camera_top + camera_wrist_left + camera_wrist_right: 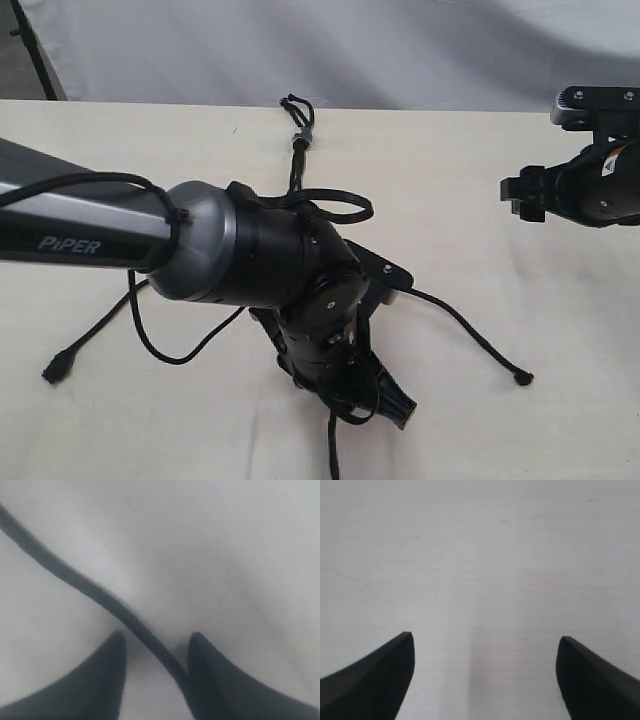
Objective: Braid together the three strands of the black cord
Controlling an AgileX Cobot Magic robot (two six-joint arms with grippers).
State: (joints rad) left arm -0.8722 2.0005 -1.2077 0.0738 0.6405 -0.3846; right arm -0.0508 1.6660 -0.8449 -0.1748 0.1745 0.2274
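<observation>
Nearest, at the front edge of the desk [560, 330], the left end effector [156, 637] points down close to the surface. Its jaws stand partly apart, not clamped. The middle strand [75, 580] of the cord runs slantwise through the gap, touching one finger [220, 685] and clear of the other. In the exterior view this strand leaves the picture at the near edge, under the wrist.

A little farther back, the other two strands lie spread on the desk, well apart. The left strand [90, 338] ends in a small knotted tip at the left. The right strand [470, 335] curves out from under the arm to its tip at the right. Neither is touched by an end effector.

The left arm [90, 220] reaches in from the left across the middle and hides the part where the three strands meet.

Beyond it, the cord [296, 165] comes out from behind the arm and runs straight to the grey-banded knot [301, 137], with short loops [293, 102] at the desk's far edge.

At the right, the right end effector [486, 637] hangs wide open and empty over bare desk, well apart from the cord.
</observation>
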